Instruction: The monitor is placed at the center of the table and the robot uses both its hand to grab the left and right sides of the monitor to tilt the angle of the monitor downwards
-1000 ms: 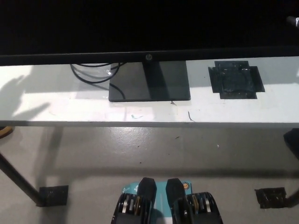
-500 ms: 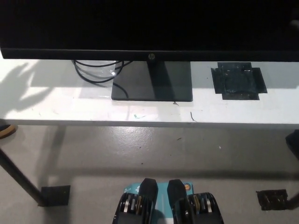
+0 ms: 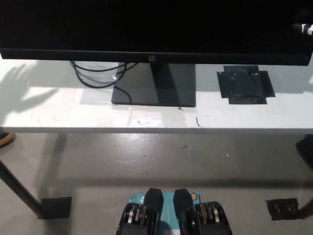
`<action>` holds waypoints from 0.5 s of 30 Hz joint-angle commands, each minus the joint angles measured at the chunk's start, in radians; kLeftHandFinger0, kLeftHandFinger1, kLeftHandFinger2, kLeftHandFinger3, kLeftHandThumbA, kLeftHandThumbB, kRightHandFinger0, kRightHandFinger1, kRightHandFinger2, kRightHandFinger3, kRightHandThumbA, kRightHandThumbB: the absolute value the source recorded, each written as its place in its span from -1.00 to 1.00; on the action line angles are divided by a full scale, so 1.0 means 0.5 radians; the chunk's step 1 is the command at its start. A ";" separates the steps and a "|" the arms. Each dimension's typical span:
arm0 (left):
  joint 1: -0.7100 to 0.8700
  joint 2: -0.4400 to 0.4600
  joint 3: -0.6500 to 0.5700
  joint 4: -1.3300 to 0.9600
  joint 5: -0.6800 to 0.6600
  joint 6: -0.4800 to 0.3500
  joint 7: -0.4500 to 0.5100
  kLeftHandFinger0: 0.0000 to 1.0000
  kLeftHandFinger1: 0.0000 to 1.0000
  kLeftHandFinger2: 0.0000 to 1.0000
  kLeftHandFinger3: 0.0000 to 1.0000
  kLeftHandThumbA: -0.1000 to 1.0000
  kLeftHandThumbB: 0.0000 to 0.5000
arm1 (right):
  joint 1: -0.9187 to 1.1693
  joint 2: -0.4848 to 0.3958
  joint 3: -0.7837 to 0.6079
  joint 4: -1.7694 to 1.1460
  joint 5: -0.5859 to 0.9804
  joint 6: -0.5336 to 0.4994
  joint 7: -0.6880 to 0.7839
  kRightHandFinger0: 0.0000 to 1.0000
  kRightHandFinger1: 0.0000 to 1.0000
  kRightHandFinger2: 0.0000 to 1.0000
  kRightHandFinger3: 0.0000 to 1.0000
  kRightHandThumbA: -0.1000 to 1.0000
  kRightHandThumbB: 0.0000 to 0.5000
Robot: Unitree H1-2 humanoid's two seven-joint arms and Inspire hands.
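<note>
The black monitor (image 3: 156, 24) fills the top of the head view, its screen dark and its lower bezel running across the white table (image 3: 63, 110). Its flat black stand base (image 3: 154, 90) sits at the table's middle. My left hand is out of the picture; only its spread-fingered shadow (image 3: 22, 88) falls on the table's left end. At the monitor's right edge there is a small pale glint (image 3: 305, 28) that may belong to my black right hand, which is lost against the dark screen.
Black cables (image 3: 98, 73) loop behind the base on the left. A patch of black tape (image 3: 245, 84) lies on the table to the right. Below the table's front edge are grey floor, a table leg (image 3: 19, 191) and floor tape marks (image 3: 283, 208).
The monitor's lower bezel has risen a little in the picture and now slopes slightly down to the right. The hand shadow at the left has shifted. The whole view wobbled slightly.
</note>
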 commanded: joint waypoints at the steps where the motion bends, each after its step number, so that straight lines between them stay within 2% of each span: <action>1: -0.193 -0.044 -0.435 0.293 0.684 -0.295 0.262 1.00 1.00 1.00 1.00 0.70 0.70 | -0.124 0.198 0.186 -0.003 -0.246 -0.143 -0.081 1.00 1.00 1.00 1.00 0.03 1.00; 2: -0.218 -0.047 -0.494 0.354 0.754 -0.323 0.353 1.00 1.00 1.00 1.00 0.67 0.70 | -0.113 0.204 0.247 -0.013 -0.322 -0.191 -0.167 1.00 1.00 1.00 1.00 0.07 1.00; 3: -0.276 -0.063 -0.591 0.446 0.854 -0.304 0.441 1.00 1.00 1.00 1.00 0.66 0.81 | -0.106 0.214 0.348 -0.026 -0.448 -0.251 -0.328 1.00 1.00 1.00 1.00 0.15 1.00; 4: -0.306 -0.070 -0.648 0.501 0.907 -0.315 0.517 1.00 1.00 1.00 1.00 0.65 0.82 | -0.095 0.221 0.395 -0.034 -0.507 -0.295 -0.431 1.00 1.00 1.00 1.00 0.16 1.00; 5: -0.341 -0.085 -0.722 0.573 0.973 -0.309 0.609 1.00 1.00 1.00 1.00 0.62 0.83 | -0.084 0.227 0.483 -0.058 -0.622 -0.335 -0.597 1.00 1.00 1.00 1.00 0.28 1.00; 6: -0.387 -0.100 -0.836 0.620 1.082 -0.251 0.685 1.00 1.00 1.00 1.00 0.69 0.80 | -0.063 0.243 0.522 -0.070 -0.680 -0.399 -0.750 1.00 1.00 1.00 1.00 0.15 1.00; 7: -0.422 -0.113 -0.901 0.654 1.138 -0.229 0.741 1.00 1.00 1.00 1.00 0.68 0.78 | -0.055 0.245 0.567 -0.088 -0.736 -0.402 -0.852 1.00 1.00 1.00 1.00 0.14 1.00; 9: -0.512 -0.161 -1.037 0.768 1.217 -0.164 0.827 1.00 1.00 1.00 1.00 0.56 0.74 | -0.045 0.254 0.651 -0.116 -0.844 -0.406 -1.074 1.00 1.00 1.00 1.00 0.03 1.00; 12: -0.650 -0.226 -1.192 0.920 1.274 -0.099 0.923 1.00 1.00 1.00 1.00 0.48 0.76 | -0.063 0.254 0.736 -0.123 -0.955 -0.463 -1.351 1.00 1.00 1.00 1.00 -0.01 1.00; 15: -0.774 -0.278 -1.318 0.993 1.337 -0.015 0.992 1.00 1.00 1.00 1.00 0.48 0.80 | -0.108 0.251 0.827 -0.084 -1.052 -0.492 -1.592 1.00 1.00 1.00 1.00 -0.07 1.00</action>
